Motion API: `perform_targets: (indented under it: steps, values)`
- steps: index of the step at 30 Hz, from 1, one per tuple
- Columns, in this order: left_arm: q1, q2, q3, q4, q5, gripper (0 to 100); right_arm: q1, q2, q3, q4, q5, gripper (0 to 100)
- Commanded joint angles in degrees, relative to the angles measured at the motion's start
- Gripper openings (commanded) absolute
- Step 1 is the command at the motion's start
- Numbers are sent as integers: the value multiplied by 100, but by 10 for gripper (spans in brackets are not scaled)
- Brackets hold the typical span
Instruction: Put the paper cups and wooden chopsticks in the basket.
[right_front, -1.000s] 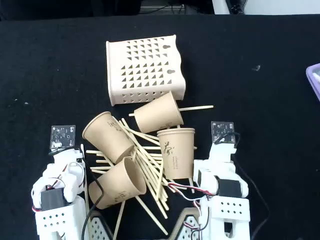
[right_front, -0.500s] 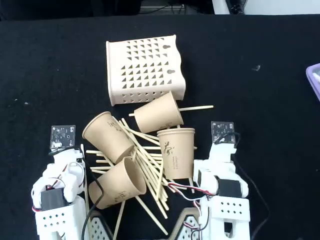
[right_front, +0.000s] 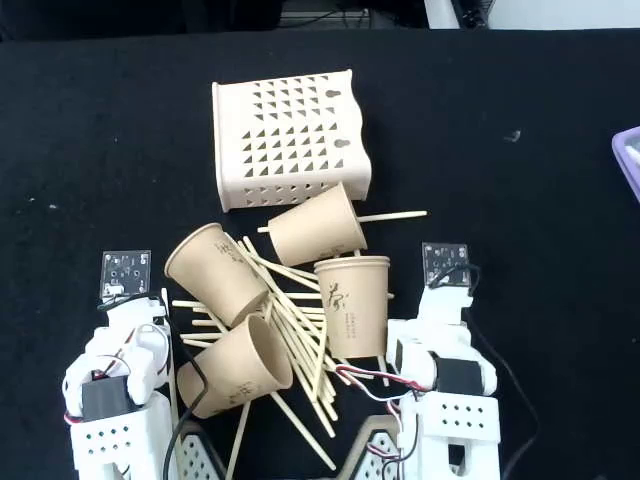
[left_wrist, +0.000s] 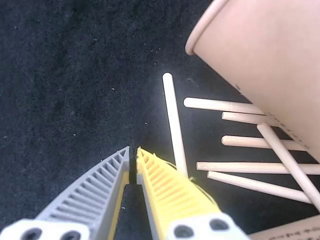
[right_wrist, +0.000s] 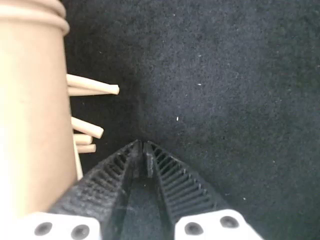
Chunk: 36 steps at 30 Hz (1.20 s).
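- The basket (right_front: 288, 140) lies on its side on the black table (right_front: 520, 200).
- Four paper cups (right_front: 213, 270) lie tipped over near the basket. One of them, the top cup (right_front: 315, 225), touches the basket's edge.
- The wooden chopsticks (right_front: 295, 320) lie in a messy pile under and between the cups.
- The left gripper (left_wrist: 133, 151) is pinched together with nothing in it. It sits low over the table, just beside one chopstick (left_wrist: 174, 125) and near the rim of a big cup (left_wrist: 260, 60).
- The right gripper (right_wrist: 143, 146) is pinched together too and holds nothing — a side cup (right_wrist: 30, 100) lies just beside it.
- A purple thing (right_front: 628, 155) peeks in at the table's edge.
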Motion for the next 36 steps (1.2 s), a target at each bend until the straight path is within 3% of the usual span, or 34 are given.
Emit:
perform_targets:
  steps: [1,28,31,36]
  values:
    - [-40,-18,127,18,-62,30,-70,-75,-251,35,-9,18]
    - [-101,-26,92,-26,-105,32,-79,-75,-251,35,-35,15]
    - [-505,-26,-277,-615,-105,31,-79,-75,-251,53,-26,15]
    - [-1842,-26,-936,-2031,-105,34,-35,-84,-286,-273,18,19]
